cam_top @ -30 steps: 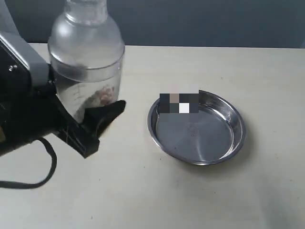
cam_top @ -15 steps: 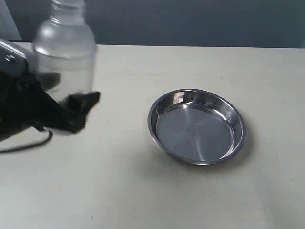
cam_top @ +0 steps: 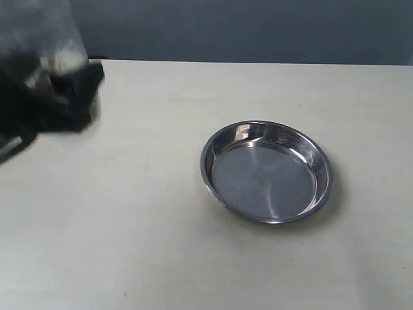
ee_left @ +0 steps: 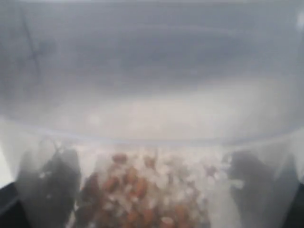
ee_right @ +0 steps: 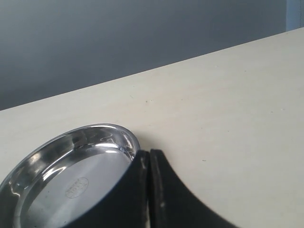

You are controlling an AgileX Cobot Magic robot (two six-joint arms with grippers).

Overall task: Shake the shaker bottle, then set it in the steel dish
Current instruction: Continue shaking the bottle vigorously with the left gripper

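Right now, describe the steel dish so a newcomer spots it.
On the pale tabletop, look right of centre in the exterior view. The steel dish is round, shallow, mirror-shiny, empty, low-rimmed. It's the only metal thing; the shaker bottle far left is clear plastic.

Soft, even light fills the exterior view: the pale desk [cam_top: 161, 245] is uniformly lit, and only a faint shadow lies by the near right rim of the steel dish [cam_top: 266, 171], whose far wall carries small bright glints. At the upper left corner the shaker bottle [cam_top: 45, 39] and the left end effector [cam_top: 68, 90] are smeared by blur. The left wrist view is hazy and unfocused throughout. In the right wrist view the dish shows streaky glare, and the dark right end effector [ee_right: 146, 161] looks slightly soft.
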